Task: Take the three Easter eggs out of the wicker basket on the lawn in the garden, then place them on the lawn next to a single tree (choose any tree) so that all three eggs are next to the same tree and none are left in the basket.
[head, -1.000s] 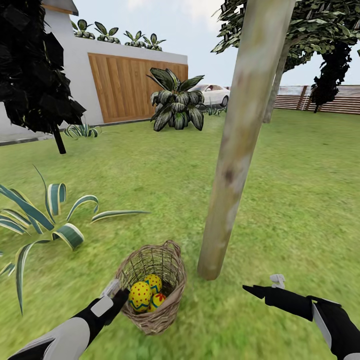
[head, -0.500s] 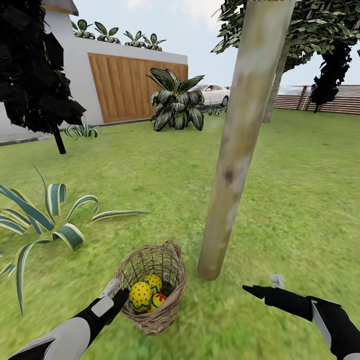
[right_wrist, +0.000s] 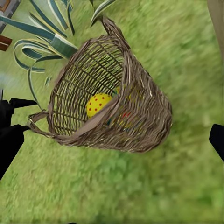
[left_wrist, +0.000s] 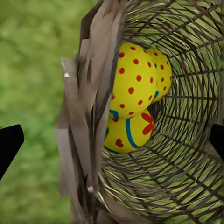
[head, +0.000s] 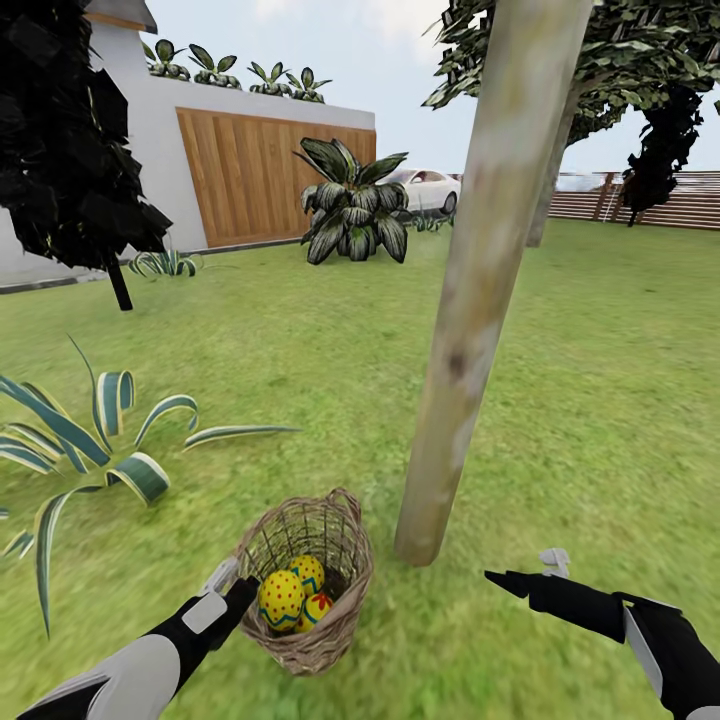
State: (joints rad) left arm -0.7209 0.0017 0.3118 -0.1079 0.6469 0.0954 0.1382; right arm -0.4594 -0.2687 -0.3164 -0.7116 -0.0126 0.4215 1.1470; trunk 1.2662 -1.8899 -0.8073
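Left hand (head: pixel 243 584) touches the wicker basket (head: pixel 340 560) rim, eggs (head: pixel 282 598) inside.

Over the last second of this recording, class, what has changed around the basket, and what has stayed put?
Very little. The whole head view shifted slightly, so the camera moved, not the objects. The left gripper is at the wicker basket rim as before, fingers open either side of the rim. All three Easter eggs remain inside. The right gripper hovers open over the lawn beside the tree, unchanged.

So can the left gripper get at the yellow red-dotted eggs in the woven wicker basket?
Probably yes: the left gripper is open at the basket rim, with the eggs uncovered just beyond.
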